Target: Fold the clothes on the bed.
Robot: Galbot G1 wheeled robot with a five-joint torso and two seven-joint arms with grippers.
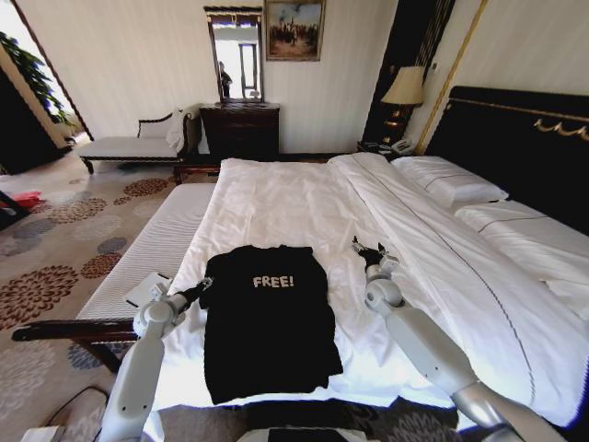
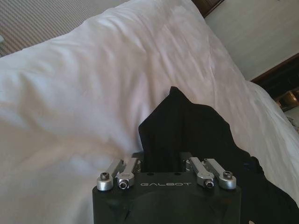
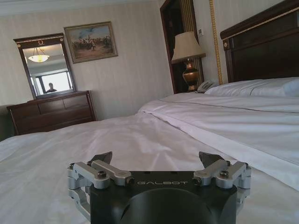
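- Black T-shirt (image 1: 269, 318) lies flat on the white duvet of the bed (image 1: 304, 207), near the foot end, left of the bed's middle. "FREE!" print faces up; collar end points toward the dresser.
- The shirt looks partly folded: its sides run in near-straight edges, and I cannot make out the sleeves clearly.
- Left gripper (image 1: 197, 293) sits at the shirt's left upper edge, touching the fabric at the shoulder area.
- In the left wrist view the black cloth (image 2: 187, 130) runs straight into the gap between the left gripper (image 2: 161, 163) fingers; a peak of fabric stands up just past them. The fingertips are hidden by the cloth, so whether they are clamped on it I cannot tell.
- Right gripper (image 1: 370, 250) is over bare duvet to the right of the shirt, apart from it, not touching the fabric.
- Right wrist view: the right gripper (image 3: 159, 158) fingers (image 3: 103, 157) are spread wide with nothing between them, white duvet beneath.
- Pillows (image 1: 451, 180) lie at the head of the bed, well apart from the shirt.
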